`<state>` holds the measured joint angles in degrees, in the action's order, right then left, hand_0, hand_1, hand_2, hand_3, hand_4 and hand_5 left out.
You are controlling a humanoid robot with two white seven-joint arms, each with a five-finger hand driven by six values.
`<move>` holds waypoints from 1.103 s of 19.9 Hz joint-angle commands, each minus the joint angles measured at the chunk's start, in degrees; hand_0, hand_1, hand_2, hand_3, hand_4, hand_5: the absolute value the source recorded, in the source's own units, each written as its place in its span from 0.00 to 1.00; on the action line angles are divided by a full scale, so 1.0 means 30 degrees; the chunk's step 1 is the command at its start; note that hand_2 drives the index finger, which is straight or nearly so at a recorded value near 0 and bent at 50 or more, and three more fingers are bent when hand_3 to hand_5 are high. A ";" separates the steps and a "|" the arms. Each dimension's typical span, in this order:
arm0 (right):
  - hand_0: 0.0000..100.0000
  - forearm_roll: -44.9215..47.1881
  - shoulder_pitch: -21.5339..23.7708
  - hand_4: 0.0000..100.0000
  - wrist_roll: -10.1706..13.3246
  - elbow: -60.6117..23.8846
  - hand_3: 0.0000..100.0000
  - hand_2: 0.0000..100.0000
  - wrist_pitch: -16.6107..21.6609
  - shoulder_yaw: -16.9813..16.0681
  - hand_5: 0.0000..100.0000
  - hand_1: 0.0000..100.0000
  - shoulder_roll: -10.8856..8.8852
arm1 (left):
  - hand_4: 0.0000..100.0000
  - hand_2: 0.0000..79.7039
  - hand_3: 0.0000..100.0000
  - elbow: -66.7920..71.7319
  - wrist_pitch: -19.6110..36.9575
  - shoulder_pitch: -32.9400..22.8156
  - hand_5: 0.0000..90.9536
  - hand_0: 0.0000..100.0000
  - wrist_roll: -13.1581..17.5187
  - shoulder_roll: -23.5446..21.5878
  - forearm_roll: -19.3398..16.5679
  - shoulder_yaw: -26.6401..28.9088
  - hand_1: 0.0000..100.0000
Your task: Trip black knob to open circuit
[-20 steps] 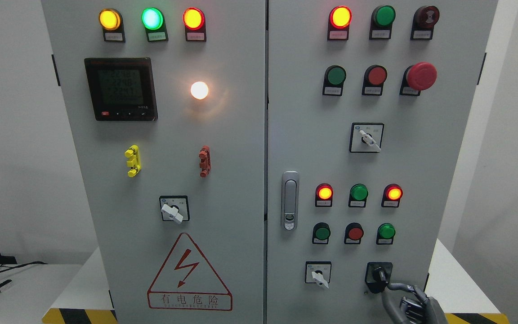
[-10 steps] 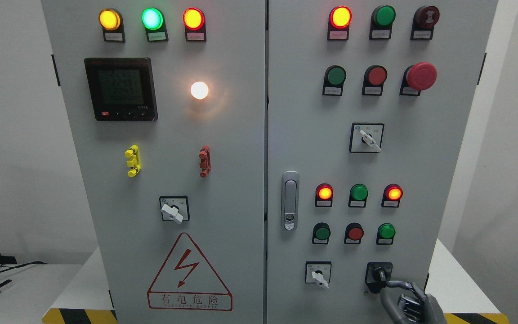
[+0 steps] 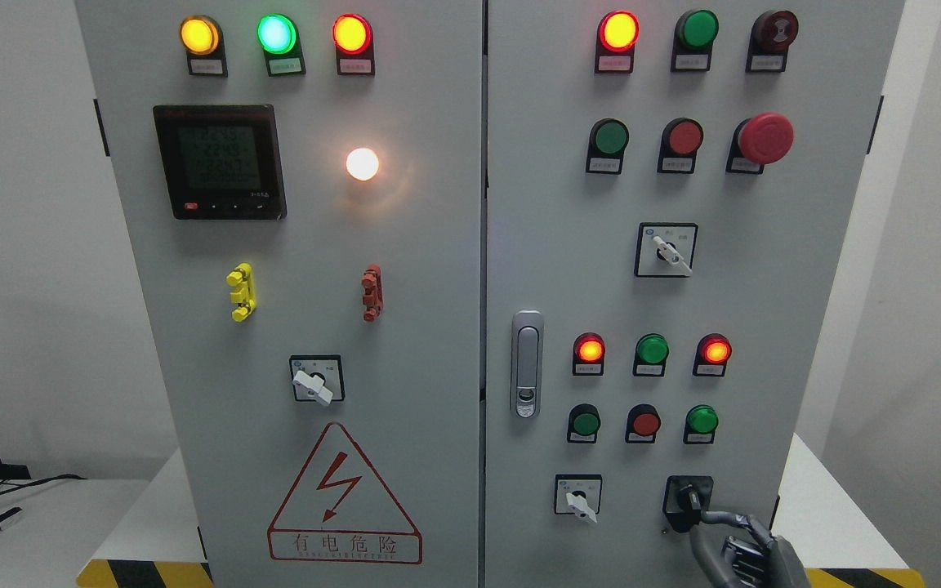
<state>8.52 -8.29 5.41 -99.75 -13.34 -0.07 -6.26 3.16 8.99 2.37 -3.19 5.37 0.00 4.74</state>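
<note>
The black knob [image 3: 687,497] sits in a black square plate at the lower right of the grey cabinet's right door [image 3: 552,245]. My right hand [image 3: 697,523] comes up from the bottom edge just below and right of it. One grey finger [image 3: 724,516] stretches left and touches the knob's handle, while the thumb rises from below toward the knob's underside. The fingers close around the knob's lower right side. The hand's palm and wrist are cut off by the picture's bottom edge. No left arm shows.
A white selector switch [image 3: 578,498] is left of the knob, with lamps and buttons [image 3: 646,423] above. The door latch [image 3: 527,363] stands at the seam. The cabinet rests on a white table [image 3: 830,514] with yellow-black edge tape.
My right hand's thumb has crept slightly left and up toward the knob. The knob's handle has not visibly turned, and the lamps look the same.
</note>
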 commanded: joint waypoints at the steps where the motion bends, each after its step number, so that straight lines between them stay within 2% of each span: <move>1: 0.38 0.0000 0.0010 1.00 0.0014 -0.0147 1.00 0.43 -0.0007 0.0403 0.95 0.69 0.0035 | 0.00 0.00 0.00 0.0000 -0.0009 0.0000 0.00 0.12 0.0009 -0.0002 -0.0586 0.0000 0.39; 22: 0.38 0.0030 0.0069 1.00 0.0014 -0.0088 1.00 0.44 -0.0007 0.0814 0.95 0.70 0.0122 | 0.00 0.00 0.00 0.0000 -0.0009 0.0000 0.00 0.12 0.0009 0.0027 -0.0586 0.0000 0.39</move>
<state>8.56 -8.03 5.57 -100.07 -13.34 0.54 -6.14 3.17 8.99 2.37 -3.19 5.37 0.00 4.75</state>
